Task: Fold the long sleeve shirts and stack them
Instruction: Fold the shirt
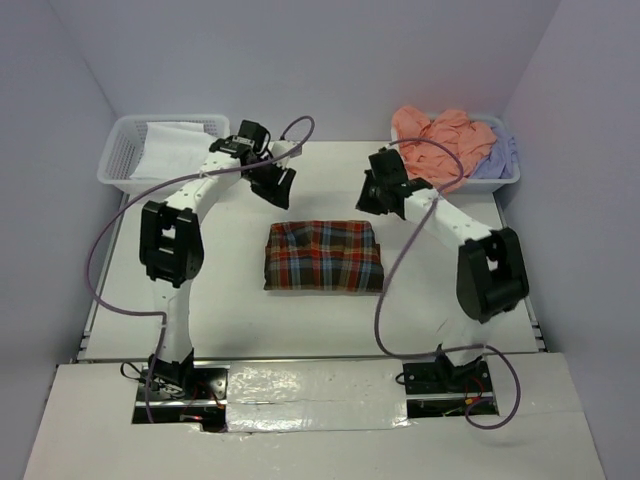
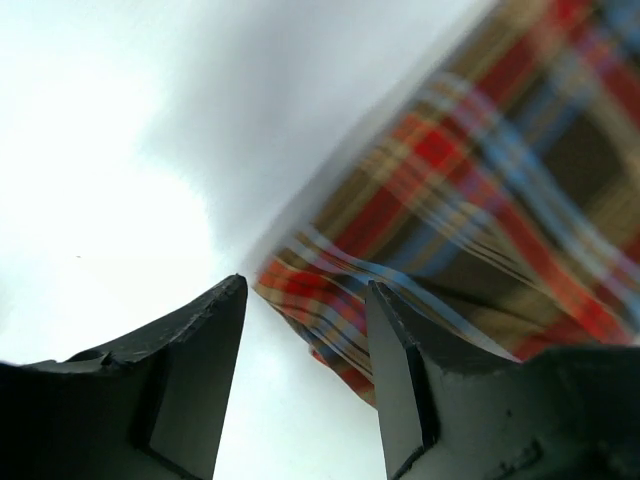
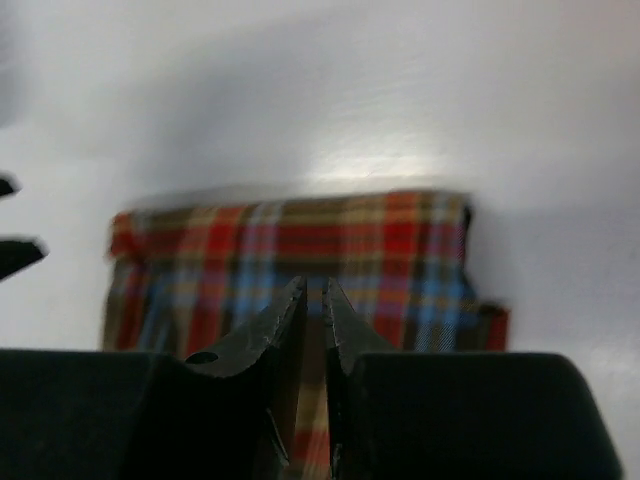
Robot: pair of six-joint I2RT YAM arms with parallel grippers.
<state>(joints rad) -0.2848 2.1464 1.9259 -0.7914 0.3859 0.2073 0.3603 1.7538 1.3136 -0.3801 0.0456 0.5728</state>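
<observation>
Lying folded at the centre of the white table (image 1: pixel 320 325), the red, brown and blue plaid cloth shirt (image 1: pixel 323 256) could spill open if the wide-spread left claw (image 2: pixel 305 290) or the empty, nearly closed right claw (image 3: pixel 315 286) snags one layer.

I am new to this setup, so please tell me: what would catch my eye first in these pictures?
The folded plaid shirt lies in the middle of the table, with the left hand and the right hand just beyond its far corners. A salmon-pink shirt is heaped over the far-right basket.
</observation>
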